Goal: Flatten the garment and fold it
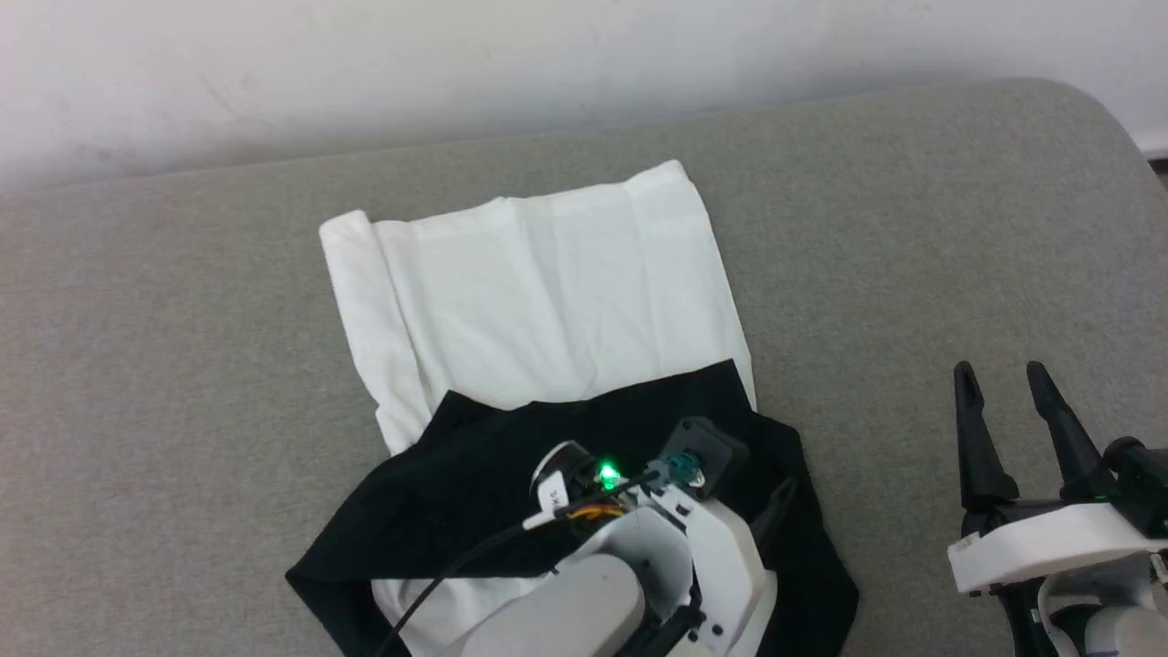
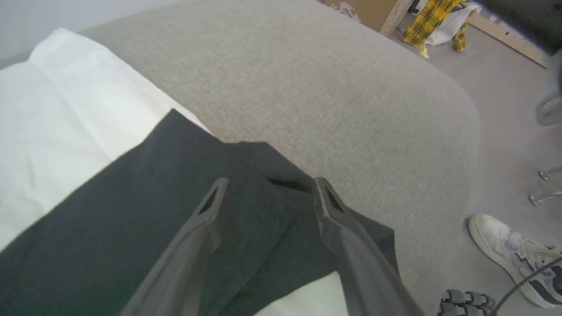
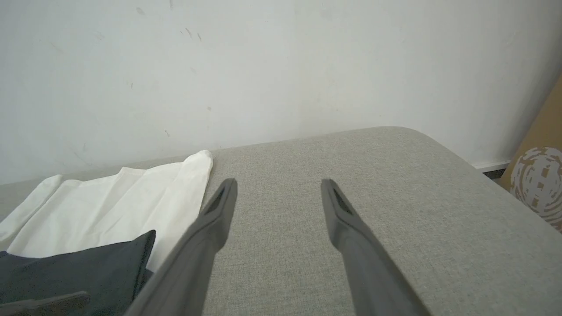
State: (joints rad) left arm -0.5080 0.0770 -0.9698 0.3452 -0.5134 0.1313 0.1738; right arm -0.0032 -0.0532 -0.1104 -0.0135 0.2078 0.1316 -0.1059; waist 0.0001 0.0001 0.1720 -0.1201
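The garment (image 1: 547, 292) lies on a grey cushioned surface (image 1: 912, 228), its white body spread away from me with a rolled edge at its left. Black sleeve fabric (image 1: 474, 511) is folded across its near part. My left wrist (image 1: 675, 538) hovers over that black fabric. In the left wrist view my left gripper (image 2: 271, 184) is open, its fingers spread just above the black sleeve (image 2: 131, 210), with nothing pinched between them. My right gripper (image 1: 999, 374) stands open over bare cushion, well to the right of the garment. The right wrist view shows the right gripper (image 3: 279, 182) with the garment (image 3: 118, 206) to its left.
A white wall (image 1: 456, 64) runs behind the cushion. The cushion's rounded right end (image 2: 461, 101) drops to the floor, where a person's white shoe (image 2: 513, 259), metal chair feet (image 2: 544, 184) and a yellow plaid cloth (image 2: 434, 22) are. A cardboard box (image 3: 540, 184) stands at the far right.
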